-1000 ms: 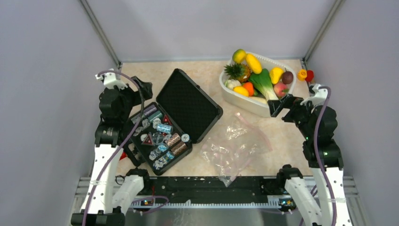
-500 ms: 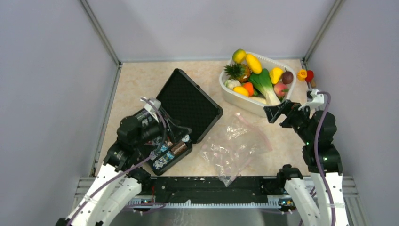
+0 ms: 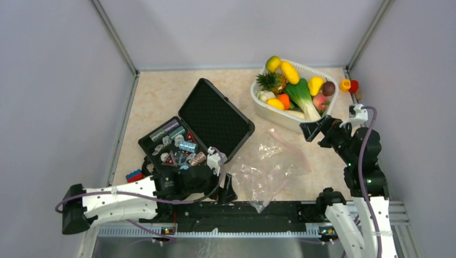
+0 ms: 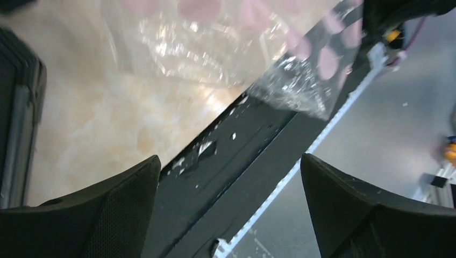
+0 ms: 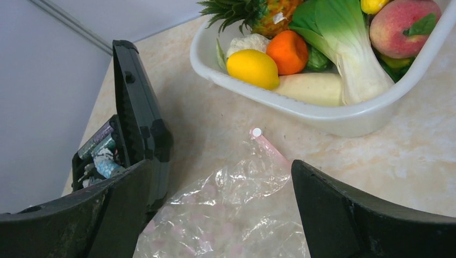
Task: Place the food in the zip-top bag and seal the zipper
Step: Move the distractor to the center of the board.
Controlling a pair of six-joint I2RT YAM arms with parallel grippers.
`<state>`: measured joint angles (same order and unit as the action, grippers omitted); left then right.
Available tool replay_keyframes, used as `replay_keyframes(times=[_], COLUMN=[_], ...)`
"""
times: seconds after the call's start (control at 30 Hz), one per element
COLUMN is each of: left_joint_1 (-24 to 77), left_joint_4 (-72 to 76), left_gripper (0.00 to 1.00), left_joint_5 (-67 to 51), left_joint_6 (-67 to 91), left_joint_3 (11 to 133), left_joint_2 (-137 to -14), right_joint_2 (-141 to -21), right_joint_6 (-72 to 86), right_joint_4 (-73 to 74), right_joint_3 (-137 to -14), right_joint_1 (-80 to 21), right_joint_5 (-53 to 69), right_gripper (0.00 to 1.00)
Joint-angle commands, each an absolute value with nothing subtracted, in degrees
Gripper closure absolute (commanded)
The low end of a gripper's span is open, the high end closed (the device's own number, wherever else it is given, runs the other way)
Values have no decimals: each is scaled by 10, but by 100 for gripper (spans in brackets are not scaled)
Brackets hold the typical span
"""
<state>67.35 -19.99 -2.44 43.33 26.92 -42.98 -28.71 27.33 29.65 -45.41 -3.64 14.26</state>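
**A:** Since a second ago the left arm has swept off the open black case [image 3: 215, 121] and dropped low along the near edge of the table [image 3: 161, 91]. The left gripper [image 3: 226, 189] now sits just beside the near-left part of the zip-top bag [image 3: 266, 172]. The right arm has barely shifted.

**B:** Holding anything?

**A:** No, both grippers stand wide apart and empty. The left wrist view shows crinkled film ahead of the fingers, not between them.

**B:** Where's the right gripper [image 3: 311, 129]?

**A:** Between the white tub [image 3: 277, 117] near the far-right corner and the bag. It's aimed toward the bag's far edge, where the pink zipper [image 5: 267, 146] runs.

**B:** And the food [image 3: 301, 94]?

**A:** Piled in the tub: pineapple, peach, leafy stalk and the rest. Two small pieces sit just outside its right end. The bag lies flat and empty, right of centre toward the near edge.

**B:** Why split the arms that way?

**A:** My guess is that the film is limp, so one gripper has to lift or pin the mouth. The other, nearest the tub, would ferry the fruit. I can't tell whether the mouth is already parted.
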Motion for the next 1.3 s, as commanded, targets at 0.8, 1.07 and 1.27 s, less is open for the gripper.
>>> replay_keyframes(times=[0.8, 1.07, 1.27], left_joint_1=[453, 331, 254], left_joint_4=[-230, -115, -97], left_gripper=[1, 1, 1], left_joint_5=[217, 131, 91], left_joint_6=[466, 383, 322], left_joint_3=[219, 247, 313], left_joint_2=[-476, -596, -664], right_joint_2=[-272, -274, -278], right_joint_6=[335, 330, 284], right_joint_4=[248, 243, 270], right_joint_3=[-418, -421, -454], right_joint_1=[-41, -40, -41], right_joint_5=[152, 178, 259], right_gripper=[3, 3, 6])
